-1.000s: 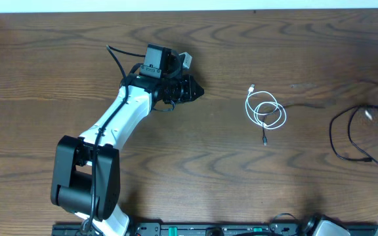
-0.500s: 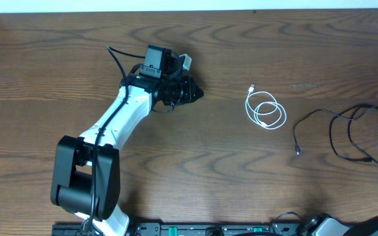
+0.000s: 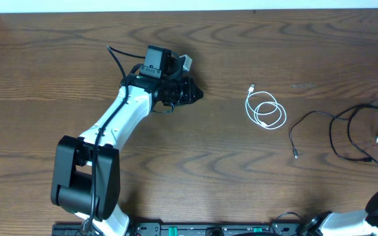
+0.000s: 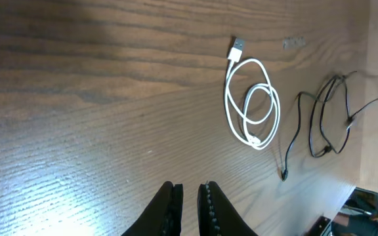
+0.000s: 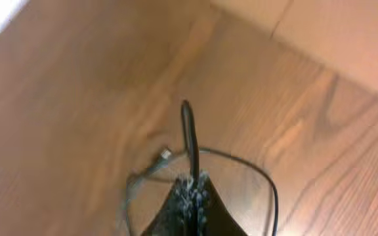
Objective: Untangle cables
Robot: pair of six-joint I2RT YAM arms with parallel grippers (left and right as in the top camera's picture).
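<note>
The 2 cables are lying fully apart on the wooden table point(image 3: 58, 65): the white cable point(image 3: 266, 111) is sitting in a neat small coil right of centre, its plug end pointing toward the far edge, while the black cable point(image 3: 346, 131) is sprawling in loose loops near the right edge, 1 free plug end trailing toward the white coil without touching it. The left gripper point(image 4: 189, 196) is hovering over bare wood well left of the white coil, jaws nearly together with only a thin slit between them and nothing in it. The right gripper point(image 5: 190, 196) is showing fingers pressed closed in the blurred right wrist view, with a strand of black cable rising from between the tips, so it is judged to be pinching the black cable; its arm is barely entering the overhead view at the bottom right corner, so exactly where along the cord it is gripping cannot be told. Judgement: separation is essentially done, and the step in hand is carrying the black cable clear. The next move is calling for laying that cord down well away from the white coil, watching that the trailing plug is not dragging back into it. No brand, label or readable writing is showing in any view.
</note>
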